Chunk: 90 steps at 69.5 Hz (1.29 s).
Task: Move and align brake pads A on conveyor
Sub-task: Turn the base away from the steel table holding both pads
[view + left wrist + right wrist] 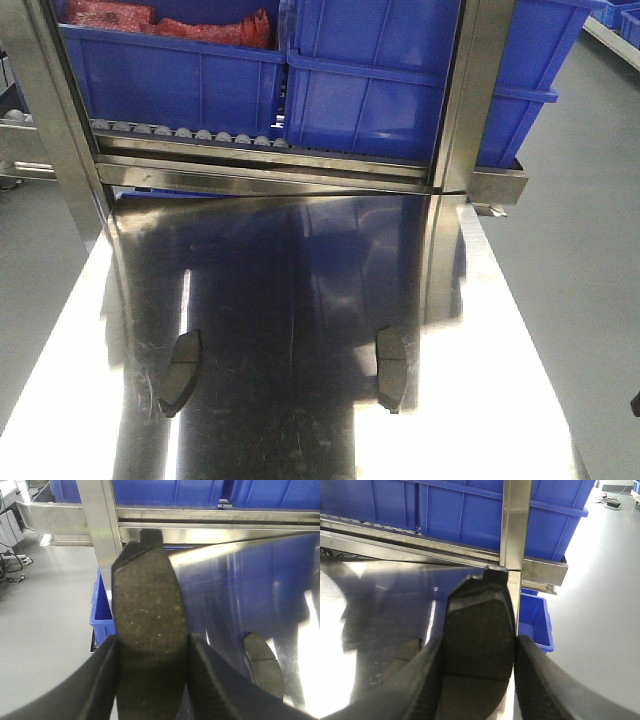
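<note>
Closest to me, my left tool (152,640) is clamped on one of the brake pads A, the left-held pad (150,595). It sits upright between the black fingers (105,680) with its rough friction face toward the wrist camera, up over the left edge of the tabletop (290,410). Same deal on the other side: my right tool (480,642) is squeezed onto the right-held pad (480,615), which sits by the right edge of the shiny steel. A bit further out, two more pads lie flat on the tabletop, well apart from each other: the left loose pad (180,372) and the right loose pad (391,370), both running lengthwise away from me. Past those, a steel frame (465,100) stands at the far end of the tabletop with a roller rail (180,133) across it, and big blue bins (380,90) sit on the rollers. One of them has red stuff (200,25) in it, can't make out what.
</note>
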{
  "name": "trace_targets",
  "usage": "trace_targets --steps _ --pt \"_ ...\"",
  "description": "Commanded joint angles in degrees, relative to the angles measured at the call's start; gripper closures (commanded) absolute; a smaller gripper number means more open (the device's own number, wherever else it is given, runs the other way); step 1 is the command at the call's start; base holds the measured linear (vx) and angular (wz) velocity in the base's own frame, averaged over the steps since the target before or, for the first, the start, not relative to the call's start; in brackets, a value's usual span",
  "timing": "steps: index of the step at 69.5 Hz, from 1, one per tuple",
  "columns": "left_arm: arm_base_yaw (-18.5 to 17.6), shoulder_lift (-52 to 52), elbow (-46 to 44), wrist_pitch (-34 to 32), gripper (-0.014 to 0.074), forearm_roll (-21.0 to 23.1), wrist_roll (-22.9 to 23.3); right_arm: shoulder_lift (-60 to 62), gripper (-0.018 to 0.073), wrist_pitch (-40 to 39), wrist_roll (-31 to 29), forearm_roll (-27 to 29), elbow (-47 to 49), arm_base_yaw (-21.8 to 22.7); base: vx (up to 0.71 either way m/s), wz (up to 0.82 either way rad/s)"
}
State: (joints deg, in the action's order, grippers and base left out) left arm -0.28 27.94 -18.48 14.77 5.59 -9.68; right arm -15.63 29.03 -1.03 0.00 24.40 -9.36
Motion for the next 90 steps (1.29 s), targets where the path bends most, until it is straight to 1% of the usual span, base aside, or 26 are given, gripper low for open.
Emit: trace_targets --steps 1,49,90 --pt "-0.22 0.19 -1.63 -5.83 0.0603 0.60 0.18 -0.34 0.0566 -5.51 -0.63 0.00 1.73 0.06 0.00 0.00" --pt "-0.22 0.30 -1.63 -5.83 0.0603 0.60 0.18 -0.34 0.0566 -5.53 -0.63 0.00 1.73 0.13 -0.01 0.03" --pt "-0.22 0.42 -1.63 -5.78 0.0603 0.60 0.18 -0.34 0.0566 -5.47 -0.63 0.00 1.73 0.06 -0.14 0.55"
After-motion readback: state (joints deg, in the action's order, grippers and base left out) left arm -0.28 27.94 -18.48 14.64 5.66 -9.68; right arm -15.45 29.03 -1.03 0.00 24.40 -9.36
